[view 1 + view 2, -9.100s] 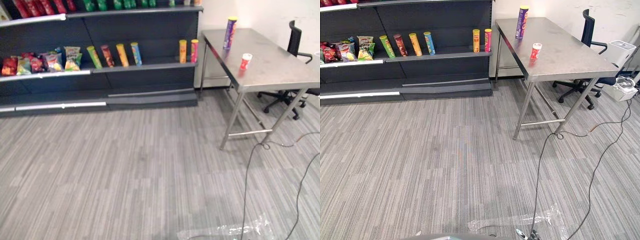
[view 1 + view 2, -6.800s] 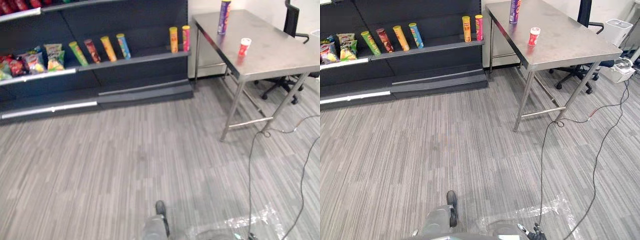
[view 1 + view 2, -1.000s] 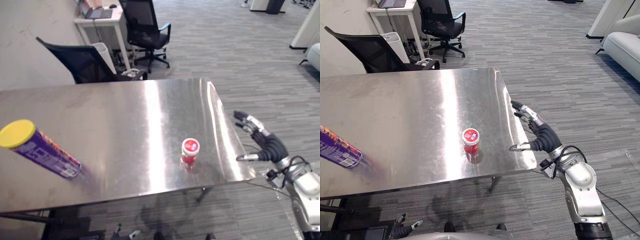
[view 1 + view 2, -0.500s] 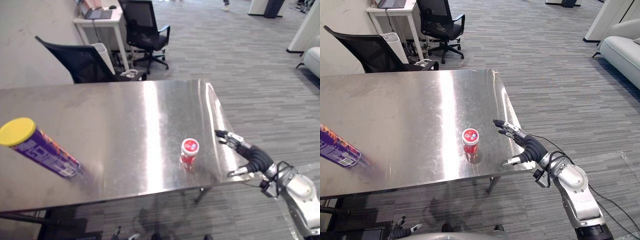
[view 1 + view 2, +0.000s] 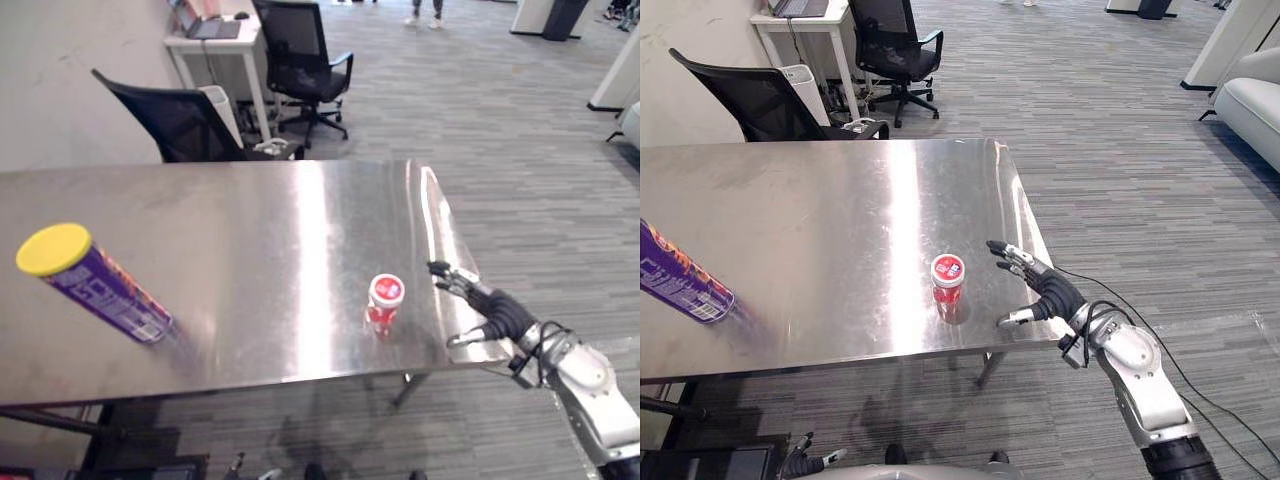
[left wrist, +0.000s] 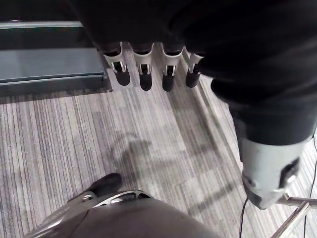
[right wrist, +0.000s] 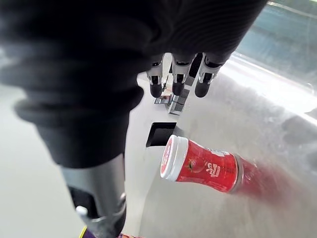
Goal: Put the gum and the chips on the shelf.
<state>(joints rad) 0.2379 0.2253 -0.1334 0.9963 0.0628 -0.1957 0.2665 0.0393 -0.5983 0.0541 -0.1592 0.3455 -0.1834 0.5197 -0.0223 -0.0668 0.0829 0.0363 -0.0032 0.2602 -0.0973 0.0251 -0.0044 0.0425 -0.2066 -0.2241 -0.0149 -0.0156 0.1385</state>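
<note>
Two task items, both on the worktop and neither in hand; entries run from large to small.

1. Worktop: bare steel, carrying both items. Your right fingers hover over its near corner. They do not touch the surface.
2. Black chairs: beyond the worktop and well away from the fingers. They play no part in the task.
3. Chips: purple tube with a yellow lid, standing on its base. It is well apart from the right fingers, past the gum and across the worktop. In the right eye view its lid end is cut off at the edge. It probably waits for a second reach.
4. Right hand: fingers straight and spread, thumb held apart, holding nothing. They aim at the gum, which reads as the set-up for a grasp round its side.
5. Left hand: fingers straight and relaxed, pointing at the floor, empty. It seems to be parked while the right hand works.
6. Gum: small red tub with a white lid, upright, just beyond the right fingertips and clear of them, ahead of the open palm. Its far side is hidden from you.
</note>
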